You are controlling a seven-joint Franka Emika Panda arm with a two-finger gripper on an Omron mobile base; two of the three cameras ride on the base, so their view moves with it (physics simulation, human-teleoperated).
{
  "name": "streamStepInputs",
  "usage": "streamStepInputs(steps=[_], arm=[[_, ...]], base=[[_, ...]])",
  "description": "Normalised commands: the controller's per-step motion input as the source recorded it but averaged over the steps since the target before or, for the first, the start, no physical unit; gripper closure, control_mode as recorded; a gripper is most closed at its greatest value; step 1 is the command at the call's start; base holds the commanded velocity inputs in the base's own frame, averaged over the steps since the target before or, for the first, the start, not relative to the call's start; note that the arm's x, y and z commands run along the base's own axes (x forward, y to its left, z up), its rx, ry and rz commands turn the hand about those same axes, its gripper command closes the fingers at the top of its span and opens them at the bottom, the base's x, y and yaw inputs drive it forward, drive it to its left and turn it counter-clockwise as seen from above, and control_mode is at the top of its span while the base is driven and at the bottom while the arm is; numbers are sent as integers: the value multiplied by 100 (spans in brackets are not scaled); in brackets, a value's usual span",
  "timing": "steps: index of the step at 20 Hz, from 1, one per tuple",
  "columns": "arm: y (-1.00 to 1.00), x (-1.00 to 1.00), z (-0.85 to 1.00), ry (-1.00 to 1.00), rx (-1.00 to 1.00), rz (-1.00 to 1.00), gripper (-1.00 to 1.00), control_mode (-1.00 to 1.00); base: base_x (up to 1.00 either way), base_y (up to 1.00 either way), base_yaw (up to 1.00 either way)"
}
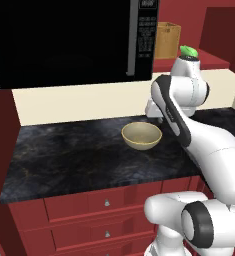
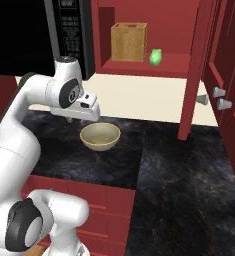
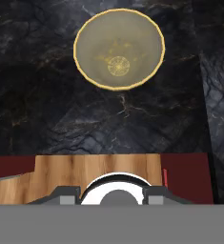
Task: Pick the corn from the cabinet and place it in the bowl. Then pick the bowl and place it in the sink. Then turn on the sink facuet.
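The corn (image 2: 155, 56) is a small bright green piece lying on the red cabinet shelf, to the right of a wooden box; in the left base view the corn (image 1: 188, 50) peeks out above the arm's wrist. The tan bowl (image 1: 141, 135) (image 2: 100, 136) stands upright and empty on the black marbled counter. My gripper (image 1: 156, 117) (image 2: 75, 119) hangs in front of the bowl and above the counter, well below the shelf. Looking down from the hand, the bowl (image 3: 119, 48) lies ahead, and the gripper (image 3: 109, 195) has its tips apart with nothing held between them.
A black microwave (image 1: 64, 40) (image 2: 69, 30) hangs over the counter (image 1: 64, 155) to the left of the cabinet. The wooden box (image 2: 129, 42) sits on the shelf beside the corn. An open red cabinet door (image 2: 224, 75) stands to the right. Red drawers (image 1: 106, 202) run below the counter edge.
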Motion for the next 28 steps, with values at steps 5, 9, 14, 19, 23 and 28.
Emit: streamStepInputs(steps=[5,9,14,19,23,28], arm=[[-7,-1,-3,0,1,1,-100,-100],[-59,-1,17,-16,3,0,-100,-100],[-69,0,35,-23,1,-6,-100,-100],[-65,7,53,-22,0,-11,-100,-100],[-66,19,68,-20,0,-15,-100,-100],[-56,41,67,-13,0,-23,-100,-100]], base=[[0,0,0],[0,0,0],[0,0,0],[0,0,0],[0,0,0],[0,0,0]])
